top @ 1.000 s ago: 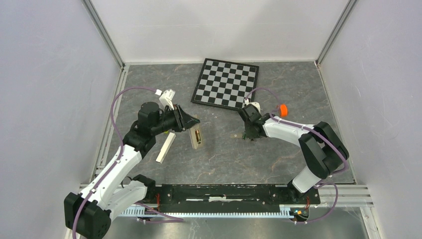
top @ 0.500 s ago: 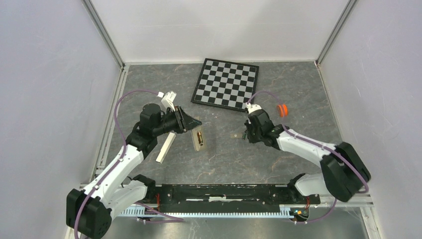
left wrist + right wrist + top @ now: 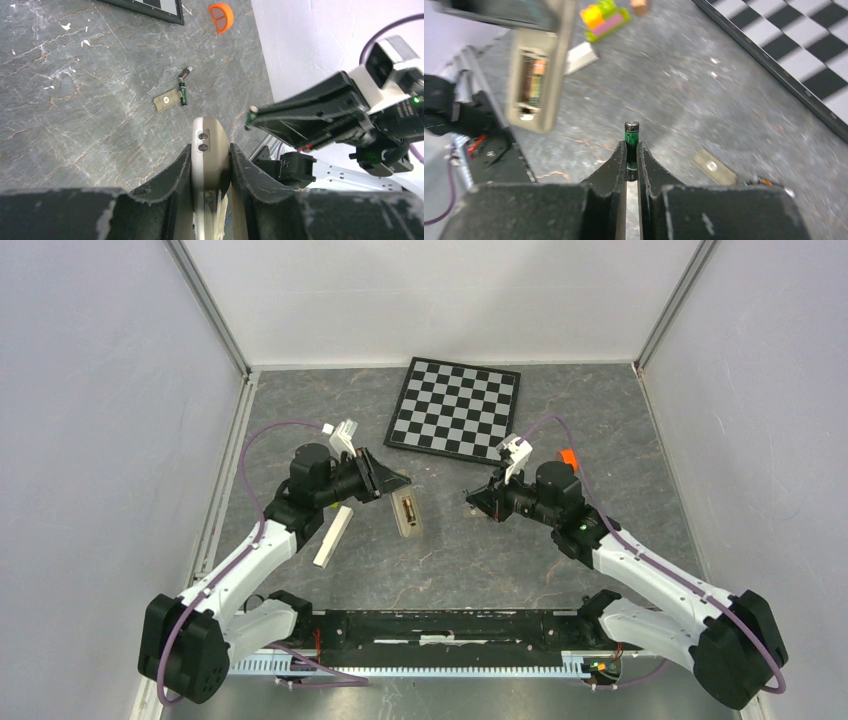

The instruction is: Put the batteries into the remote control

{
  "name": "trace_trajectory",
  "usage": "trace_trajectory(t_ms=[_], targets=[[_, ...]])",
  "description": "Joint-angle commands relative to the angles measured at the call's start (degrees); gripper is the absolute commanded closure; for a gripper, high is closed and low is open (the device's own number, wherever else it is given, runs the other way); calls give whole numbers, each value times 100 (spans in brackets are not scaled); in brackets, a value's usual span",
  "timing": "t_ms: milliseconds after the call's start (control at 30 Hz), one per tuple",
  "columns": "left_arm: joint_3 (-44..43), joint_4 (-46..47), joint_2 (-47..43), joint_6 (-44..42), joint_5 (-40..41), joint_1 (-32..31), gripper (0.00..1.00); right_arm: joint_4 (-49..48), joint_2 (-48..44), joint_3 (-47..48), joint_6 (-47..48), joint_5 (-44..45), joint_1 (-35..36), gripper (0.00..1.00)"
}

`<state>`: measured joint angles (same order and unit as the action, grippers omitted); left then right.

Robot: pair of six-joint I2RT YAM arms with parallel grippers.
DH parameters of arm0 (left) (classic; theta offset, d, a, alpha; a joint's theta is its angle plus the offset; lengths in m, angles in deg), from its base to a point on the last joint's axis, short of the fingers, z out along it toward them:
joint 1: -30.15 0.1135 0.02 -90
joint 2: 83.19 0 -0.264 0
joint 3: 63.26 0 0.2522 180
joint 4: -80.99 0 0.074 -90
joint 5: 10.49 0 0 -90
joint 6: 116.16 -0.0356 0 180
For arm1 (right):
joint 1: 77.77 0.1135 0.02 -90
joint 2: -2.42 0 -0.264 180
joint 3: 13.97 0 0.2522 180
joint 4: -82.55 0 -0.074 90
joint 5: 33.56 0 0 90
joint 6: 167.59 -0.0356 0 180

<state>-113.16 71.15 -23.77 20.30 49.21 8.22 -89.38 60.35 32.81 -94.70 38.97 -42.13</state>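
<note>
Battery transfer: right pincer [image 3: 631, 150] clamped on one battery [image 3: 631, 135], now lifted off the counter [image 3: 100, 100] and swung toward the remote [image 3: 407, 512]; left pincer [image 3: 211, 150] gripping remote aloft, recess exposed; insertion likely next; spare batteries [image 3: 183, 89] on counter

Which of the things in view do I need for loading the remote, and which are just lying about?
For the job:
- remote control, held in the left fingers
- battery, held in the right fingers
- loose batteries on the table
- small flat plate, likely the battery cover

Lying about:
- chessboard
- orange cap
- cream block
- coloured bricks
</note>
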Motion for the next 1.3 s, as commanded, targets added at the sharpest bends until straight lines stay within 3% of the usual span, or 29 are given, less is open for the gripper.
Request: trace_trajectory(t_ms=[0, 200, 433, 767, 1267], targets=[[26, 775, 107, 488, -97, -23, 98, -784, -268, 111, 57, -1203, 95, 89], [205, 1707, 297, 861, 74, -259, 98, -1024, -310, 178, -236, -1438, 240, 88], [308, 2449, 542, 1071, 881, -818, 98, -788, 39, 417, -947, -970, 357, 88], [221, 2750, 954, 1247, 1088, -1079, 98, -499, 335, 629, -1453, -612, 464, 88], [268, 2801, 843, 1375, 1142, -1087, 98, 117, 839, 1066, -1538, -338, 674, 86]])
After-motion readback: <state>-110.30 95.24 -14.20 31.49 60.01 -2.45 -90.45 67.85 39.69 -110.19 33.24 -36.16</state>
